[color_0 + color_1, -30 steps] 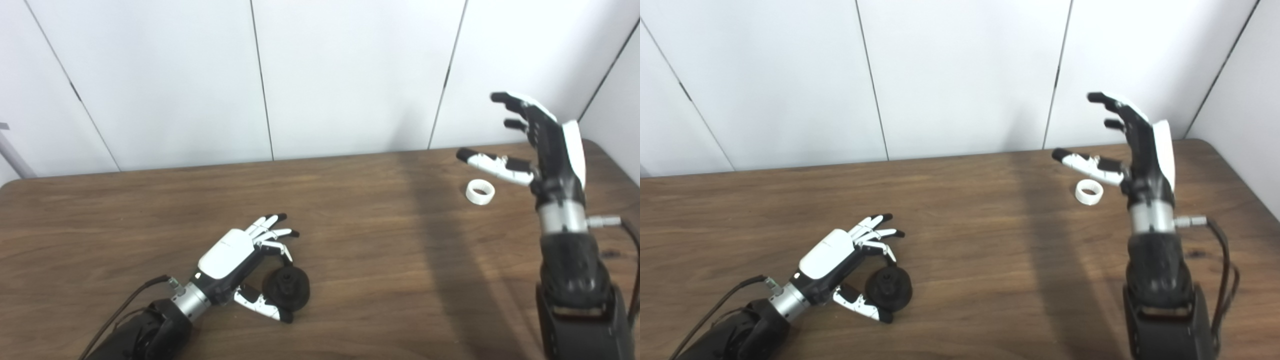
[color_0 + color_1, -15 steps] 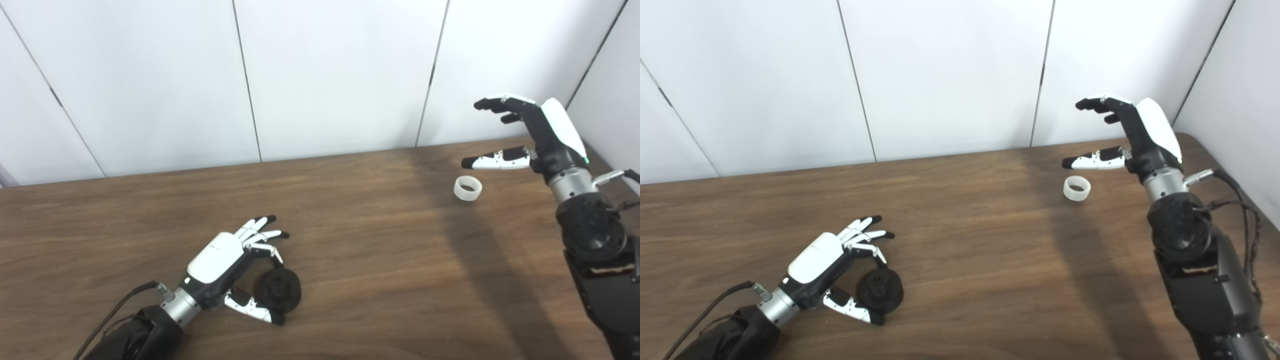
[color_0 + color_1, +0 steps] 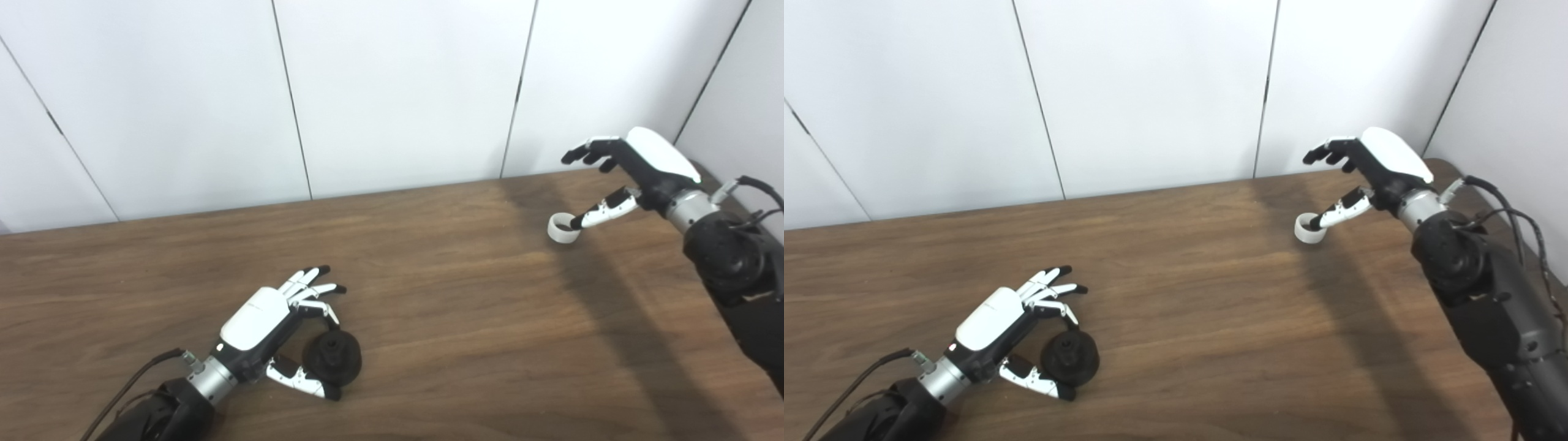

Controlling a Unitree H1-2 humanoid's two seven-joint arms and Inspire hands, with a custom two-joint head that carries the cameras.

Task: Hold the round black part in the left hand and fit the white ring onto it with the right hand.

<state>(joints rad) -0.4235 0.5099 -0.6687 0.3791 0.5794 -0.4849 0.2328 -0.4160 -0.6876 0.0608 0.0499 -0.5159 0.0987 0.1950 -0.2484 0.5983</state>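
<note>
While the left hand [image 3: 263,324] lies low on the bench [image 3: 429,294] at about 7 o'clock in the scene, its fingers [image 3: 312,288] are spread and curved over the black part [image 3: 334,366], with the thumb under the part's near edge; the part sits on the wood and I cannot tell whether it is truly gripped. Well apart, at about 2 o'clock, the ring [image 3: 560,228] lies on the bench. Over it the right hand [image 3: 637,168] is open, fingers arched above, and the thumb tip reaches down to the ring's right rim, touching it or nearly so.
</note>
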